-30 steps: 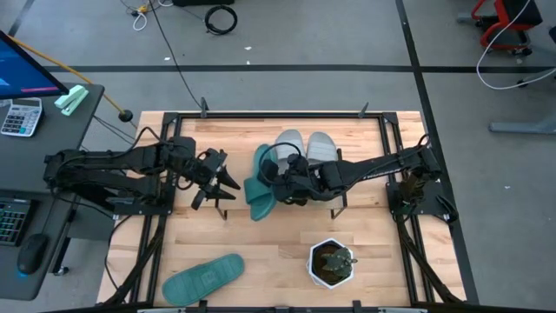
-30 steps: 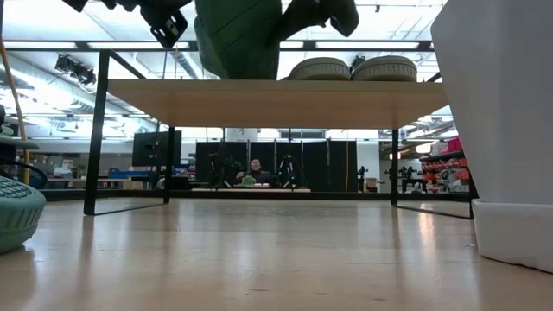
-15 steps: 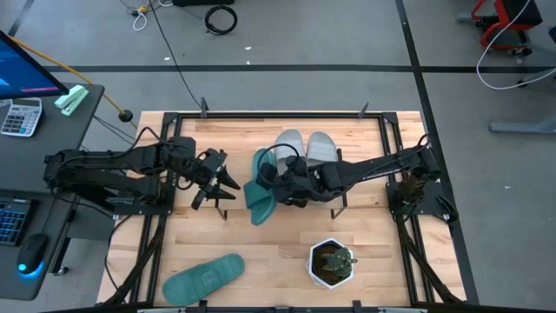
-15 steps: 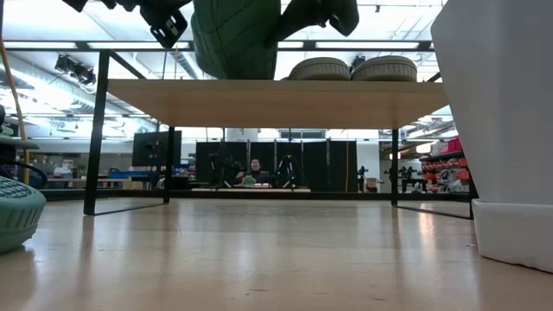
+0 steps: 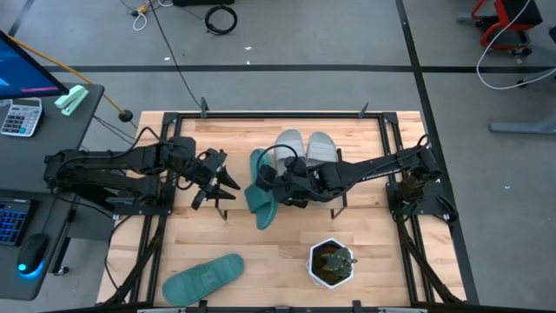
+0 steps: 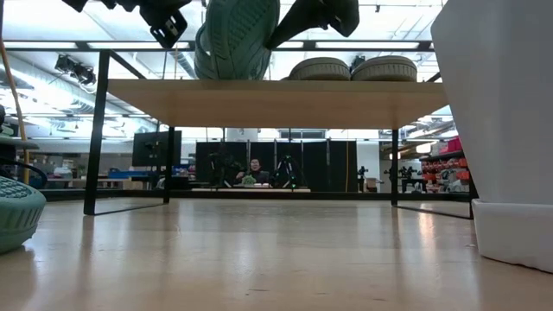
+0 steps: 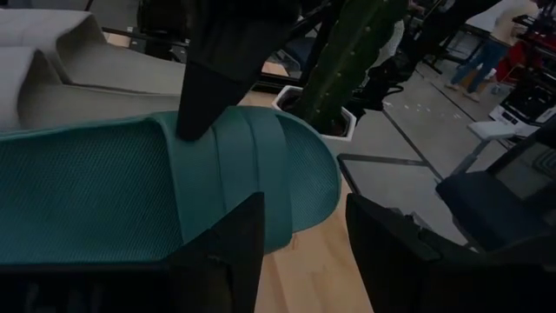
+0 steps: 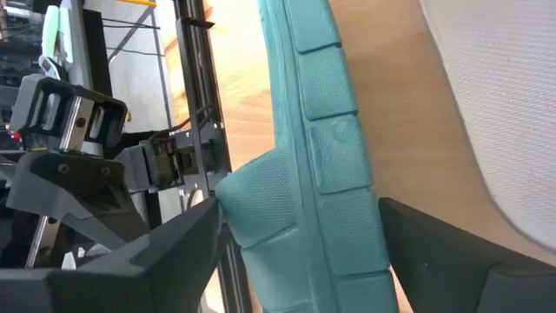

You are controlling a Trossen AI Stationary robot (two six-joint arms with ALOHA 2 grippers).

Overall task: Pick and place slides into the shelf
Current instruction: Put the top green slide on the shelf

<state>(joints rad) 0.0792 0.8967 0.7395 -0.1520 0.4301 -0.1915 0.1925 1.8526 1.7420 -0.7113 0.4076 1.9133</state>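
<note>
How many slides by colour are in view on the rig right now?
Teal-green rubbery slide sandals: 2 (one on the wooden shelf top, one on the tabletop near the front-left corner)
Light grey rubbery slide sandals: 2 (side by side on the shelf)
Total: 4

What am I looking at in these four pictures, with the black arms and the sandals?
Two dark robot arms work at a wooden table. One picture looks down from above, one looks level across the tabletop, and two come from the arms' wrists. On a low wooden shelf lie two light grey rubber slides. The right gripper, fingers open, is around a teal-green rubber slide tilted at the shelf. The left gripper waits beside it, holding nothing. Another teal slide and a white potted cactus lie nearer.
</note>
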